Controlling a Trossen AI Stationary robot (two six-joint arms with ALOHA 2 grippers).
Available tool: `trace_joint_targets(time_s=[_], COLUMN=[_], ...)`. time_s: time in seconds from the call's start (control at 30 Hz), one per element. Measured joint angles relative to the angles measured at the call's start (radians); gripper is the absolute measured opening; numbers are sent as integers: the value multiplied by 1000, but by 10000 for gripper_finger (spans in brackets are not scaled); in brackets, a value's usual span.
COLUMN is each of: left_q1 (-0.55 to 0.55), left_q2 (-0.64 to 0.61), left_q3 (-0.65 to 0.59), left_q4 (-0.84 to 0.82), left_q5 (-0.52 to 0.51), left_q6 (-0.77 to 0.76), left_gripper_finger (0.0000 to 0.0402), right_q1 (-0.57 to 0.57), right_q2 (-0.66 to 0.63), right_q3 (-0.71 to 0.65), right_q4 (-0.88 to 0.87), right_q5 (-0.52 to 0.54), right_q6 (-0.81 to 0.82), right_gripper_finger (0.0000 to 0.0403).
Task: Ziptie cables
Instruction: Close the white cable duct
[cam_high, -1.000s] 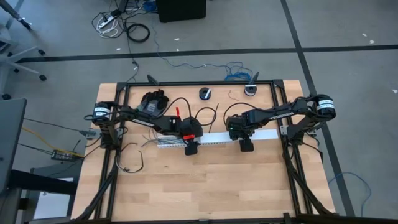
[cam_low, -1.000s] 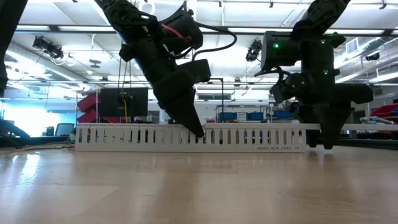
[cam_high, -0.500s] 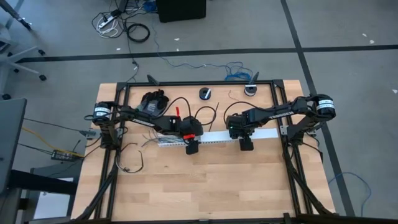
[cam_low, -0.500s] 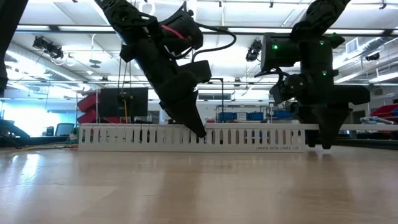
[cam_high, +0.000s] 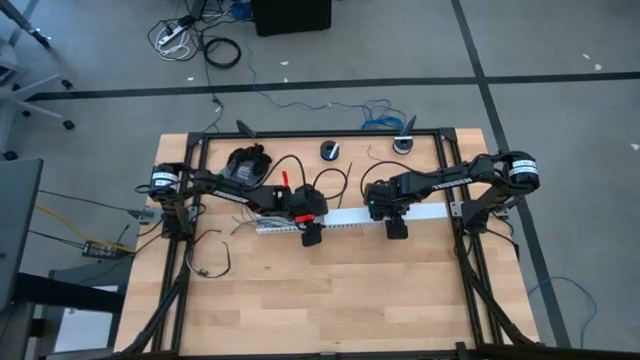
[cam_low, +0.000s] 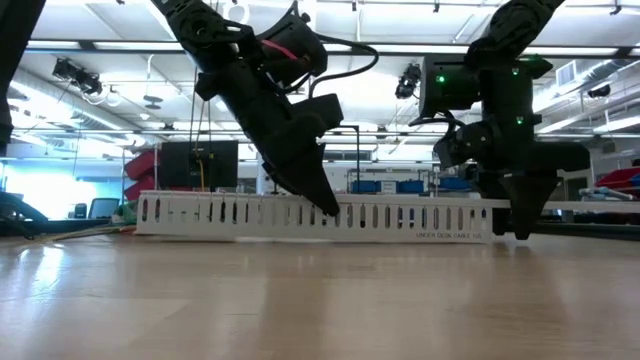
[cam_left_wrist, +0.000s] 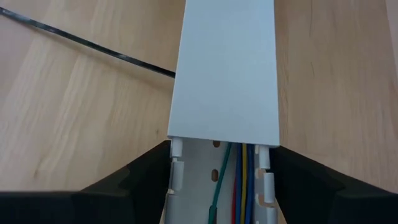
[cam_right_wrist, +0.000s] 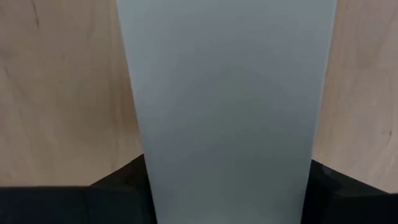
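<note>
A long white slotted duct (cam_high: 350, 221) lies across the table's middle, with a plain white cover (cam_left_wrist: 224, 68) over its right part. Past the cover's end, coloured wires (cam_left_wrist: 239, 180) run inside the open channel. The cables (cam_high: 238, 228), thin grey wires, lie loose on the wood at the duct's left end; one dark wire (cam_left_wrist: 93, 45) crosses beyond the duct. My left gripper (cam_high: 310, 238) straddles the duct at the cover's left end. My right gripper (cam_high: 397, 230) straddles the covered part farther right. My left gripper pinches the duct's two slotted side walls (cam_left_wrist: 176, 163) between its fingers, just short of the cover's end. The fingers (cam_low: 325, 205) slant down from the table's left and lie across the duct, whose left end is raised slightly off the table. My right gripper pinches the covered duct by its two long sides (cam_right_wrist: 142, 158), one finger on each. The fingers (cam_low: 520, 225) point down from above and lie across the duct. The duct's right end rests on the table.
Two small round dark parts (cam_high: 330, 150) (cam_high: 403, 145) and a black bundle (cam_high: 248, 160) sit near the far edge. Black frame rails (cam_high: 190, 215) (cam_high: 465, 250) run along both sides. Open wood (cam_high: 330, 300) lies toward the near edge.
The duct has slid a little toward the table's right edge, its left end rising slightly and shifting most. Both grippers have stayed on it with the same finger gap.
</note>
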Motion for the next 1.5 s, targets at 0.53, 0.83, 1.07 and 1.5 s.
trace_joint_targets(time_s=[0.53, 0.83, 1.07, 1.5], left_q1=[6, 6, 7, 7], left_q2=[0, 0, 0, 0], left_q3=[1, 4, 4, 3], left_q4=[8, -37, -130, -110], left_q5=[5, 53, 53, 33], left_q6=[38, 135, 136, 108], left_gripper_finger=[248, 306, 328, 294], right_q1=[0, 0, 0, 0], right_q2=[0, 0, 0, 0], right_q3=[0, 0, 0, 0], right_q4=[-1, -15, -29, -28], right_q5=[-3, -4, -3, -3], right_q6=[5, 11, 18, 17], right_gripper_finger=[229, 229, 229, 229])
